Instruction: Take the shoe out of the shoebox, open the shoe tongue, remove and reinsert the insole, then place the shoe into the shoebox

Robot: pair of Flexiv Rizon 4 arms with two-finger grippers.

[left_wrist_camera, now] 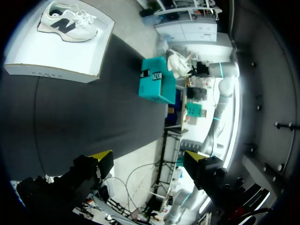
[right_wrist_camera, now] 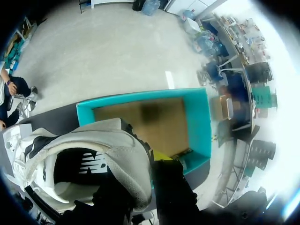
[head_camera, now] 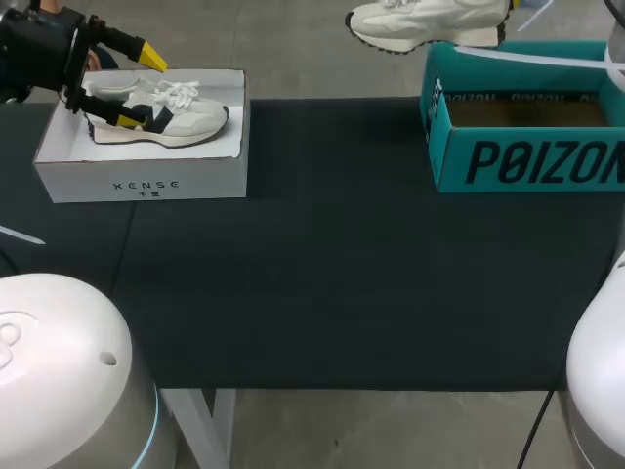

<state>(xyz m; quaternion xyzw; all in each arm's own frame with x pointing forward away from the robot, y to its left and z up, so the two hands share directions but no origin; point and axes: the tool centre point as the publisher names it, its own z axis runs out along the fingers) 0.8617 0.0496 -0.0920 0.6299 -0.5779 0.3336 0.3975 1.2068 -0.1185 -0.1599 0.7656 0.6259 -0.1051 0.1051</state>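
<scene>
A white shoe (head_camera: 420,21) hangs in the air above the back edge of the open teal shoebox (head_camera: 527,156). My right gripper (right_wrist_camera: 143,161) is shut on its heel collar, and the shoe's opening (right_wrist_camera: 77,168) faces the camera in the right wrist view. The brown floor of the teal shoebox (right_wrist_camera: 140,119) lies below it with nothing in it. My left gripper (head_camera: 140,88) is open at the far left, over a white box (head_camera: 146,176) that holds a second white shoe with dark panels (head_camera: 161,112). Nothing is between its fingers.
A black mat (head_camera: 342,274) covers the table between the two boxes. The white box (left_wrist_camera: 56,56) stands at the back left and the teal shoebox (left_wrist_camera: 153,84) at the back right, near the table's right edge.
</scene>
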